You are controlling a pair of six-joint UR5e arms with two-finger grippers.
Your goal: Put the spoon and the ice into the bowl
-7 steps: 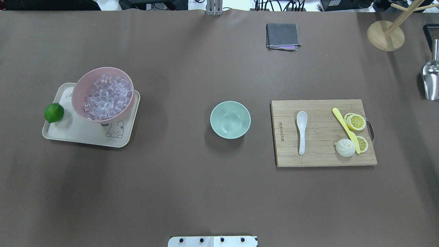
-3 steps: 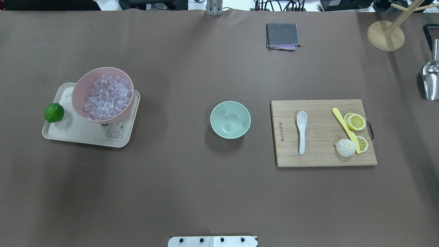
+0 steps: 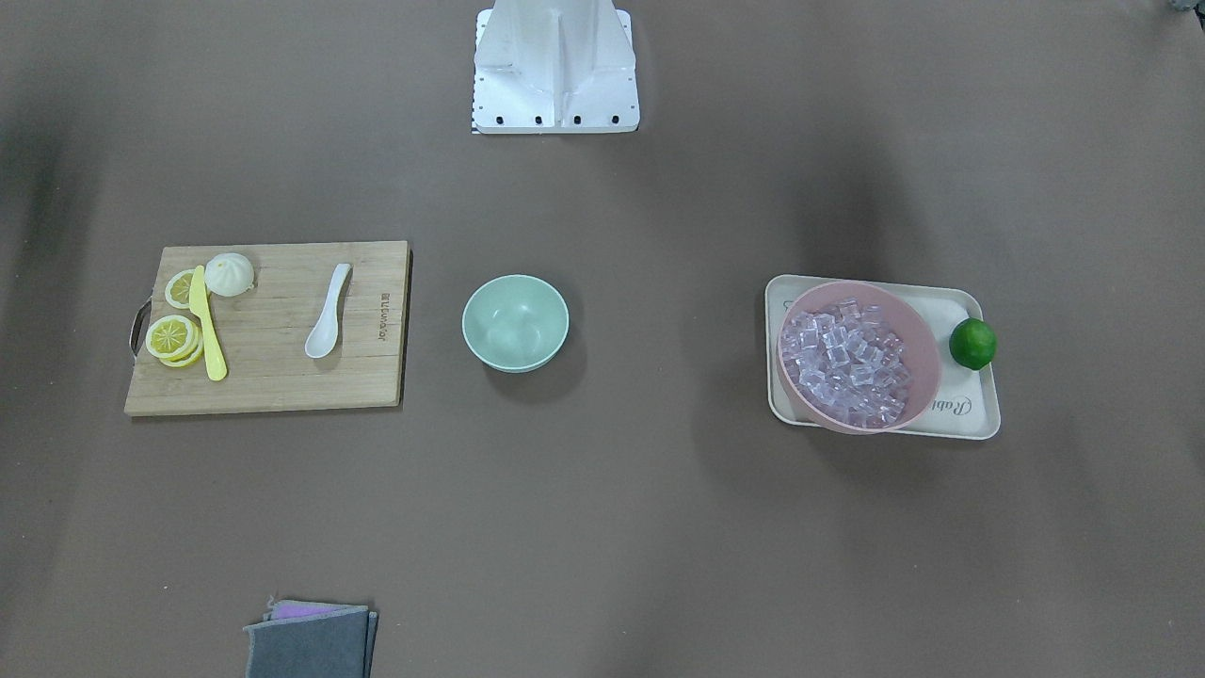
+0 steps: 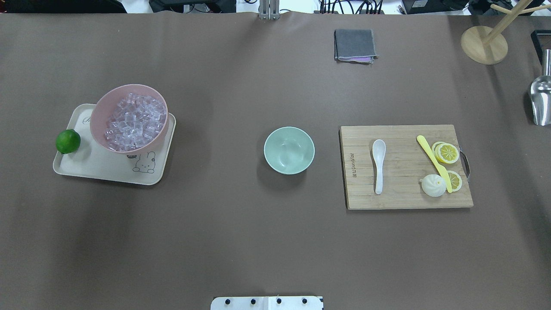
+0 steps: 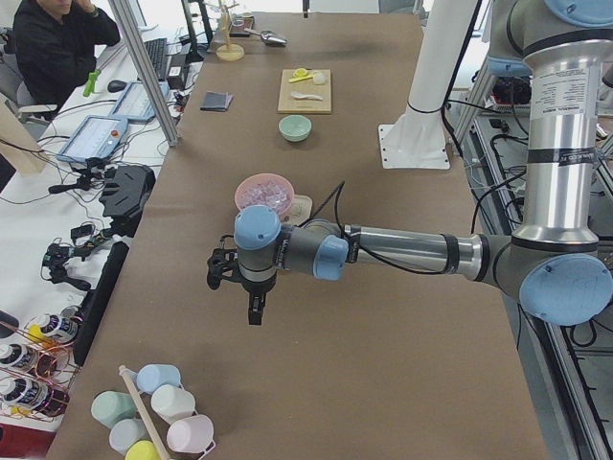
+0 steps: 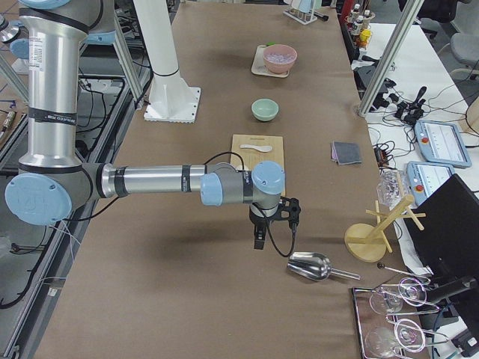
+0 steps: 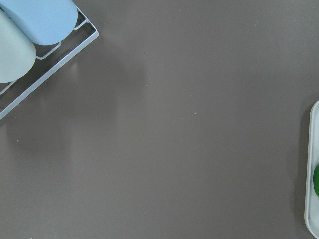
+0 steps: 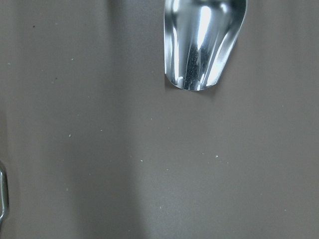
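Note:
The white spoon [image 4: 378,165] lies on the wooden cutting board [image 4: 404,196], scoop toward the far side; it also shows in the front view [image 3: 327,325]. The mint-green bowl [image 4: 289,150] stands empty at the table's middle. Clear ice cubes [image 4: 135,122] fill the pink bowl [image 4: 99,116] on the beige tray [image 4: 99,168]. My left gripper [image 5: 254,311] hangs over bare table beyond the tray, and my right gripper [image 6: 259,241] hangs beyond the cutting board near a metal scoop. Both show only in the side views, so I cannot tell if they are open or shut.
A yellow knife [image 4: 434,161], lemon slices [image 4: 447,153] and a white bun [image 4: 433,185] share the board. A lime [image 4: 68,141] sits on the tray's edge. A grey cloth [image 4: 354,44], a wooden stand [image 4: 484,44] and the metal scoop [image 4: 540,101] lie far right. Cups in a rack [image 7: 30,35] lie far left.

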